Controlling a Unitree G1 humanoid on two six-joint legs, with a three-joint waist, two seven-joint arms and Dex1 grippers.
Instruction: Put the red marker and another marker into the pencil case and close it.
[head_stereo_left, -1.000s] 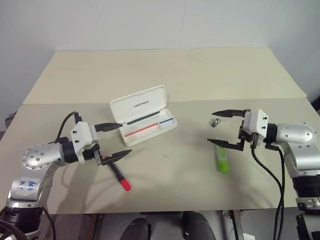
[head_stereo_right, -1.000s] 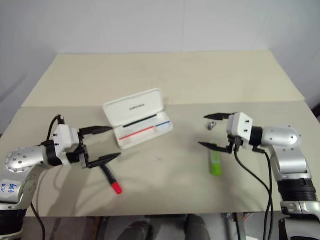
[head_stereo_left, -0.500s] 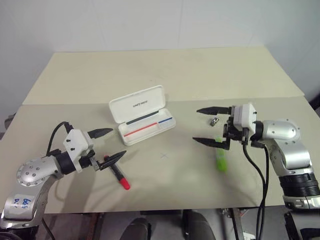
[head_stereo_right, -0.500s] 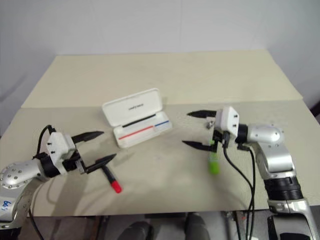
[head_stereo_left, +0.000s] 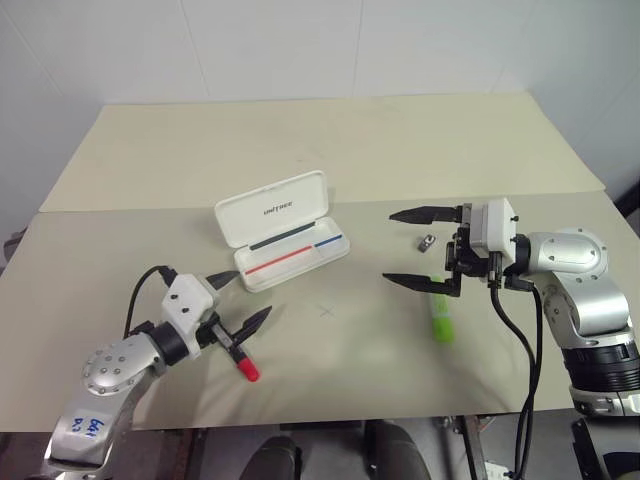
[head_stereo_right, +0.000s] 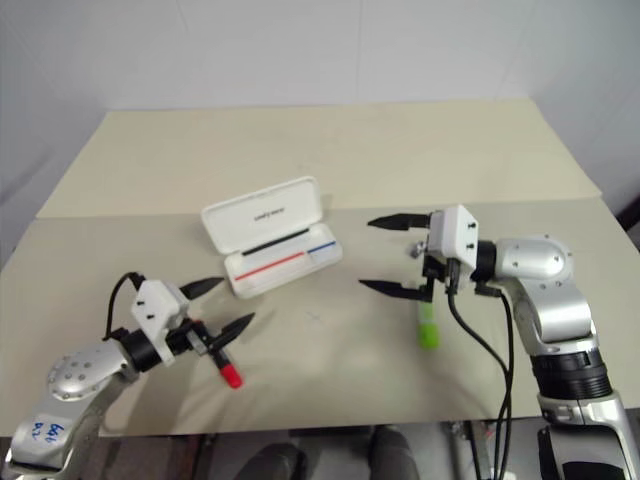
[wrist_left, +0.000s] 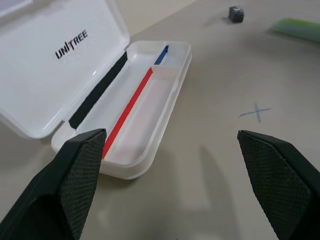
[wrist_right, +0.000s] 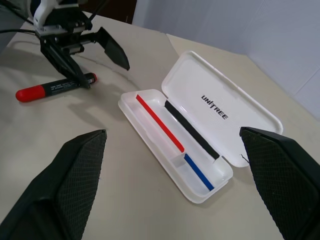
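Neither marker had made it into the pencil case (head_stereo_left: 283, 230) at this point: it lay open on the table (head_stereo_left: 330, 140), lid tipped back, its tray holding just the red, black and blue lines. The red marker (head_stereo_left: 238, 354) rested on the tabletop directly under the left gripper (head_stereo_left: 244, 300), whose fingers were spread wide with nothing between them, red cap end poking out on the near side; I couldn't tell whether either fingertip touched it. The green highlighter (head_stereo_left: 440, 318) lay flat just beneath the right gripper (head_stereo_left: 418, 247), which hovered with fingers fully apart and nothing between them, pointing across toward the case. So both pickups, both drops and the lid closing all looked to be left. A small grey metal bit (head_stereo_left: 427, 241) beside the right gripper was too tiny to identify.
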